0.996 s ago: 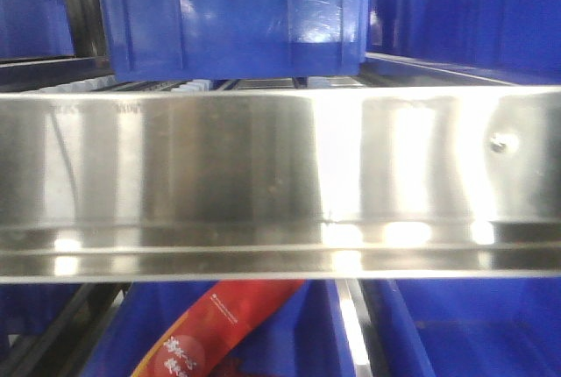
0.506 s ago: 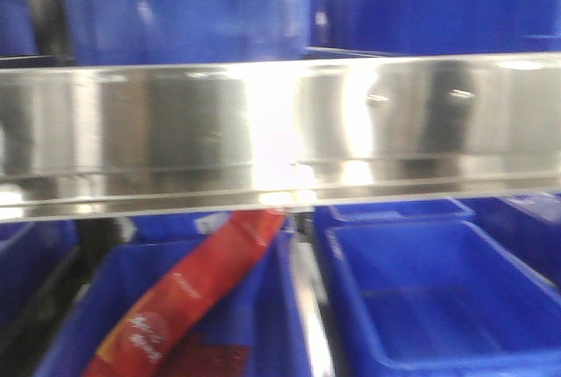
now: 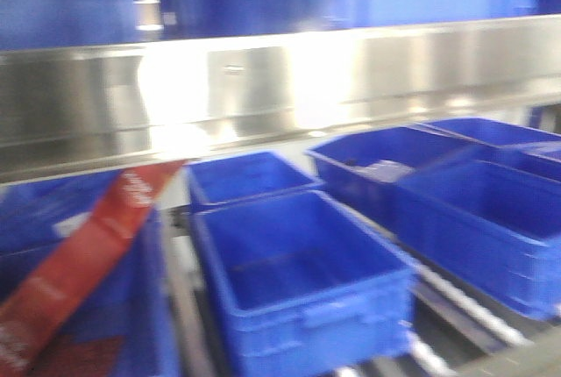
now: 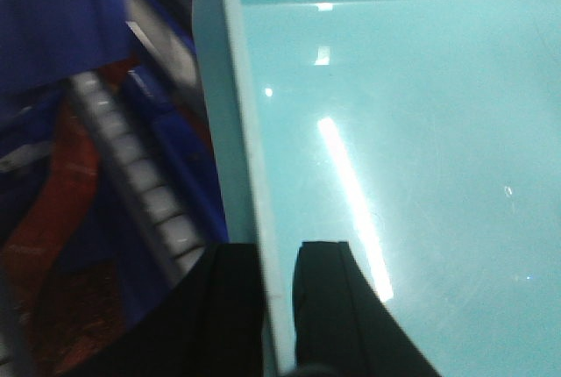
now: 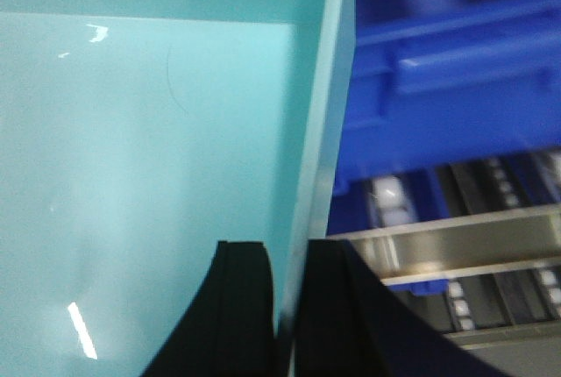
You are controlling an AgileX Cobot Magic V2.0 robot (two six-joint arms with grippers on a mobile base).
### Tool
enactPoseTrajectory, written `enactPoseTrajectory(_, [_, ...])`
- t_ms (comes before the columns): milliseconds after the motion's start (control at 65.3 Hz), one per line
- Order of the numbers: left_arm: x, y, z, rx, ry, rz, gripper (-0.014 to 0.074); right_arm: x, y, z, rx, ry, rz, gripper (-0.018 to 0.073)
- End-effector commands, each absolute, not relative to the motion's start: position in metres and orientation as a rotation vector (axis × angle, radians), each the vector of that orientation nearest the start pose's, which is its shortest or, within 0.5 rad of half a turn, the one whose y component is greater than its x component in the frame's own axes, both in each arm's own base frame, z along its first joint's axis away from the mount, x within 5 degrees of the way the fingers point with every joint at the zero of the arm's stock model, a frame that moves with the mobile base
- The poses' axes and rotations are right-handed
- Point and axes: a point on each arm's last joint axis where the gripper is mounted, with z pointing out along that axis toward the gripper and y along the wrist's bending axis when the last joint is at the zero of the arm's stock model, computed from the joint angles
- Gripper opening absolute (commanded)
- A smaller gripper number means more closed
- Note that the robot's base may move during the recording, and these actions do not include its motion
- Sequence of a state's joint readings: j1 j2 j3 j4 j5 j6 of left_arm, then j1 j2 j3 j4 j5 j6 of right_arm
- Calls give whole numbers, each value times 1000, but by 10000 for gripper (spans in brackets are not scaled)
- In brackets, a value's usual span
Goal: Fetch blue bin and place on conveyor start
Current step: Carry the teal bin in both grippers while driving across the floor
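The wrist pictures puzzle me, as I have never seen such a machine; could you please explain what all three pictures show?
This is a two-armed robot on a mobile base. The front camera looks at shelving: a steel rail, dark blue shelf bins on rollers, and a red packet. The other two cameras sit on the wrists. The black left gripper clamps one side wall of the pale blue bin; the right gripper clamps the opposite wall. Both arms hold it together. No conveyor belt shows.

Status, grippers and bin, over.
Left gripper shut on blue bin wall. Right gripper likewise, other wall. Conveyor start not in view; shelf bins ahead.
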State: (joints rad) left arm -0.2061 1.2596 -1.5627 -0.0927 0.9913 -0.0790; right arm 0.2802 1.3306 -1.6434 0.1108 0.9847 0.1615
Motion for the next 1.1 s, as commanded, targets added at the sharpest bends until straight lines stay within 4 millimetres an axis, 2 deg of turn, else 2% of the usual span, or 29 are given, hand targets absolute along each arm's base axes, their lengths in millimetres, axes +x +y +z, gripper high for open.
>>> enactPoseTrajectory(0, [238,-51,475,139,2131,-210,-111,255,71,482,-127,2114,273,-152])
enactPoseTrajectory(1088, [238,-51,475,139,2131,-210,-111,255,71,482,-127,2114,273,-152])
